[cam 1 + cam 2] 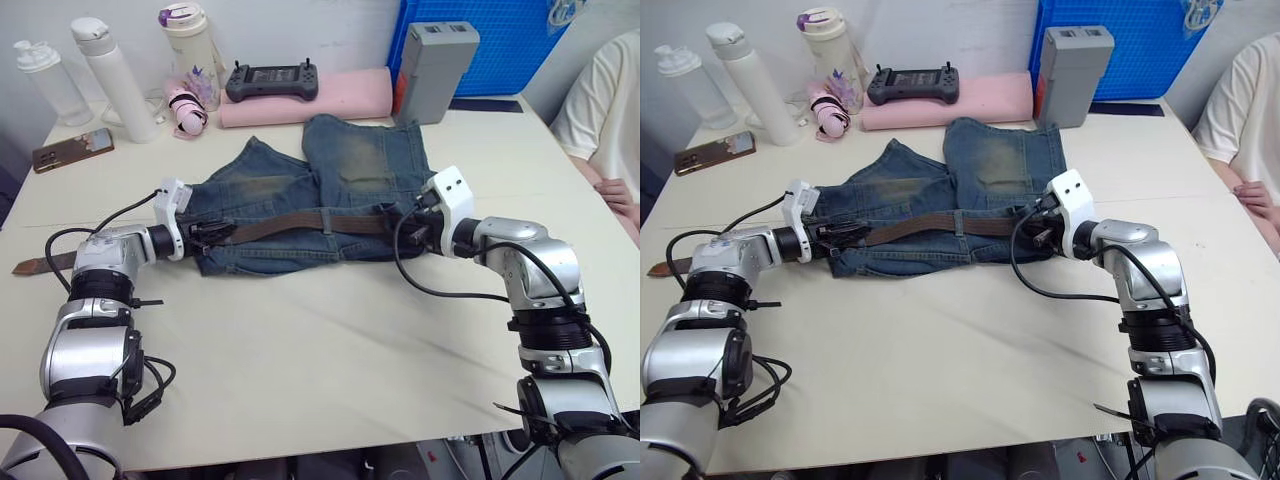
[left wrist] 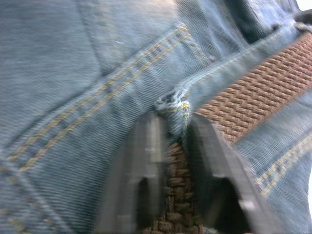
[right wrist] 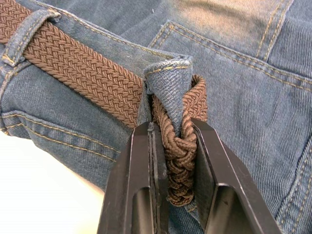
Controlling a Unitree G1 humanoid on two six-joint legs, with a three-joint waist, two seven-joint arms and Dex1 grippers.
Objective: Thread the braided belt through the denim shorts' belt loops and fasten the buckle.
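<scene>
Tabletop (image 1: 330,340), both jaws pinching braided belt (image 1: 300,225) (buckle hidden) on denim shorts (image 1: 360,160).

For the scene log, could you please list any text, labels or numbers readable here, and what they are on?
No text can be read.
The blue crate has a white sticker at its corner; its print is too small to read.
The bottles and grey box show no legible marks.

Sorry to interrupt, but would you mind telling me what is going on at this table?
The robot is threading a dark brown braided belt through faded blue-grey denim shorts lying on the pale table. The right gripper pinches the belt at a denim belt loop; the left gripper grips belt and waistband at the other side. The belt's flat tip trails past the left arm.
</scene>
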